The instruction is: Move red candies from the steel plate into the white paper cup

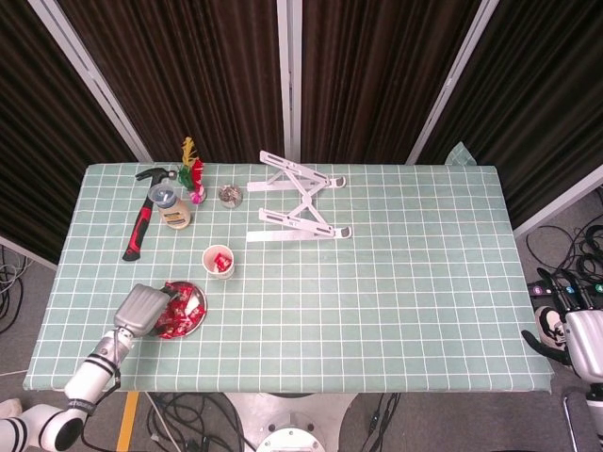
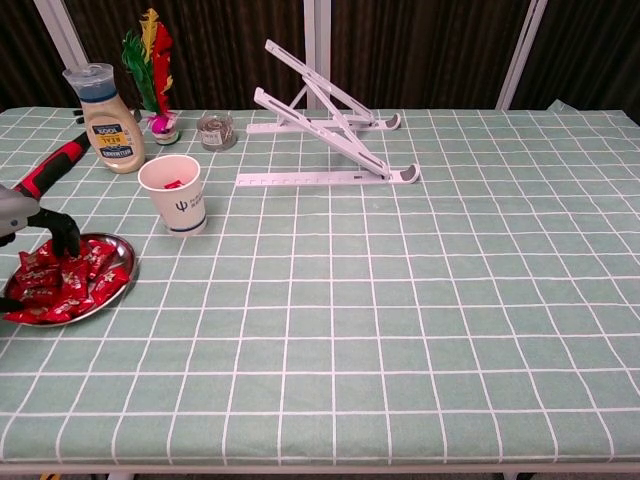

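Observation:
The steel plate [image 1: 199, 300] [image 2: 128, 268] sits near the table's front left, heaped with red candies [image 1: 181, 316] [image 2: 72, 282]. My left hand [image 1: 141, 309] [image 2: 28, 222] hangs over the plate's left side, its dark fingers [image 2: 63, 232] spread and reaching down onto the pile. I see no candy lifted. The white paper cup [image 1: 220, 261] [image 2: 177, 195] stands upright just behind and right of the plate, with a red candy [image 2: 172, 184] inside. My right hand [image 1: 577, 341] hangs off the table's right end, holding nothing.
Along the back left lie a red-handled hammer [image 1: 138, 229] [image 2: 45, 170], a sauce bottle [image 1: 172, 205] [image 2: 105, 118], a feather toy [image 1: 193, 174] [image 2: 150, 70] and a small jar [image 1: 230, 195] [image 2: 214, 130]. A white folding stand [image 1: 297, 202] [image 2: 330, 130] sits behind the cup.

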Tool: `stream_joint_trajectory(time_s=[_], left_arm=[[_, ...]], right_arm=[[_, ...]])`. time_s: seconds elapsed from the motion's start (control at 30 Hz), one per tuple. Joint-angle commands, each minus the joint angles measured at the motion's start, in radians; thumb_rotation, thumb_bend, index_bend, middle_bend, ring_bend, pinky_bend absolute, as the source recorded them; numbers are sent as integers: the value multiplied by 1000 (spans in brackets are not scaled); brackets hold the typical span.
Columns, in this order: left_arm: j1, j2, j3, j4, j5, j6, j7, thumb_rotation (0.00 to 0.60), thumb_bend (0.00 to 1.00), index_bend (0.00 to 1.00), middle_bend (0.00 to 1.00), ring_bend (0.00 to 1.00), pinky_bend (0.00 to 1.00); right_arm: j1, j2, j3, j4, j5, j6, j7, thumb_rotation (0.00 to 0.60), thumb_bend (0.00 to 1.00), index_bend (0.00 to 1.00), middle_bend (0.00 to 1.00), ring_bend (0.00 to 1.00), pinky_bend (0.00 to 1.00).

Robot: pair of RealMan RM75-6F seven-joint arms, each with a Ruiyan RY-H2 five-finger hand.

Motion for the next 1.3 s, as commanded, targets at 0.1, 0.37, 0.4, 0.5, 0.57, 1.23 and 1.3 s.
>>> stream_joint_trajectory(time_s=[0.1, 0.37, 0.4, 0.5, 0.57, 1.23, 1.3], left_arm=[[-2, -17, -7, 20, -7, -12, 0, 600, 158, 431, 474, 963, 1000], [-9, -42, -14, 56, 7, -32, -37, 600, 230, 493, 517, 965, 1000], [-9, -44, -14, 61, 10, -34, -41, 600, 241, 497, 518, 965, 1000], [-11, -54, -12, 77, 18, -40, -53, 600, 258, 505, 527, 966, 1000], [-11, -60, -12, 88, 23, -45, -63, 600, 267, 513, 536, 967, 1000], [-3, -72, -18, 153, 118, -13, -298, 600, 479, 682, 741, 989, 1000], [-1, -63, -23, 147, 124, -2, -319, 600, 490, 693, 751, 989, 1000]], right_arm=[[2, -1, -1, -1, -1, -3, -1, 600, 101, 83, 257, 82, 351], [1, 1, -1, -4, 0, -1, -2, 600, 101, 83, 257, 82, 352], [0, 1, -1, -4, 0, -1, -2, 600, 101, 83, 257, 82, 353], [0, 2, -1, -3, 1, -1, -1, 600, 101, 83, 258, 82, 354], [-1, 2, -2, -4, 2, -1, -1, 600, 101, 83, 258, 82, 356], [-2, 5, -2, -5, 0, 2, 4, 600, 101, 83, 264, 90, 364], [-4, 4, -2, -3, 0, 5, 7, 600, 101, 83, 264, 90, 364]])
